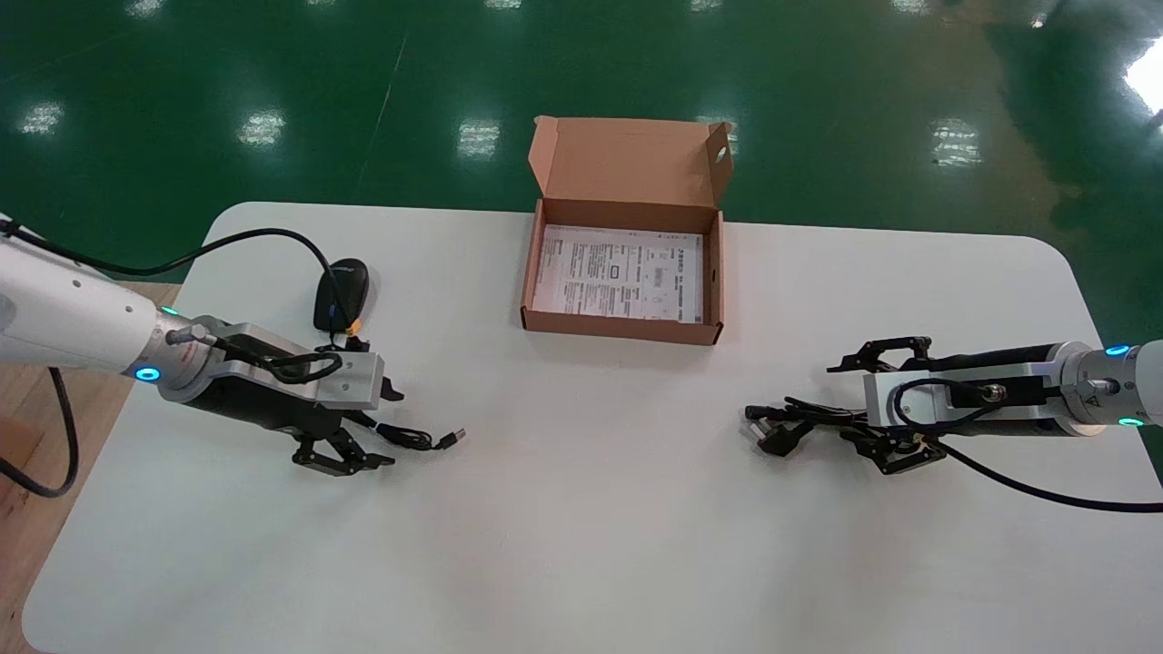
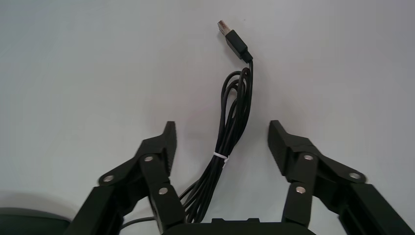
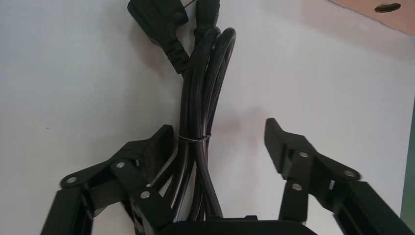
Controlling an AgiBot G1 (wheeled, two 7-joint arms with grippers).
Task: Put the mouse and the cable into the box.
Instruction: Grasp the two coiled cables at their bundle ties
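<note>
As I read it, nothing is packed yet: the open cardboard box (image 1: 621, 327) at 12 o'clock on the white desk (image 1: 581, 527) holds only a printed sheet (image 1: 620, 271). The smooth black mouse (image 1: 342, 292) sits at 10 o'clock. Its thin lead (image 2: 236, 117), tied in a skinny bundle ending in a USB plug (image 2: 234, 38), lies between the spread fingers of my left gripper (image 2: 221, 134). At 3 o'clock my right gripper (image 3: 219, 131) is also open, straddling the thick, glossy power cable (image 3: 195, 98), looped and tied. Both grasps and placements are left to do.

The box (image 1: 622, 325) is set on the table (image 1: 581, 509) at upper centre, with a sheet (image 1: 622, 272) laid inside; the mouse (image 1: 342, 291) is placed at left, the cable (image 1: 781, 436) at right.
</note>
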